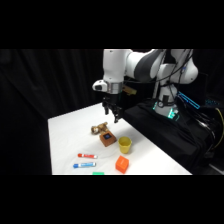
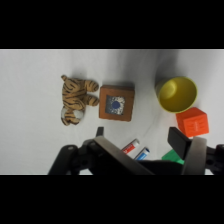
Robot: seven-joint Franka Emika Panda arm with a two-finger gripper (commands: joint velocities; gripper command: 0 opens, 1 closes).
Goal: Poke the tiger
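Wrist view shows the tiger [image 2: 77, 99] lying on the white bench [image 2: 30, 80], touching the left side of the brown block [image 2: 116, 102] with a blue mark; a yellow cup [image 2: 177, 93] and an orange cube [image 2: 193, 123] sit further right. From the side, my claw [image 1: 113, 114] hangs above the tiger [image 1: 99, 128], not touching it. The claw is released. I'd shift toward the tiger, away from the block, and descend gently onto its striped body.
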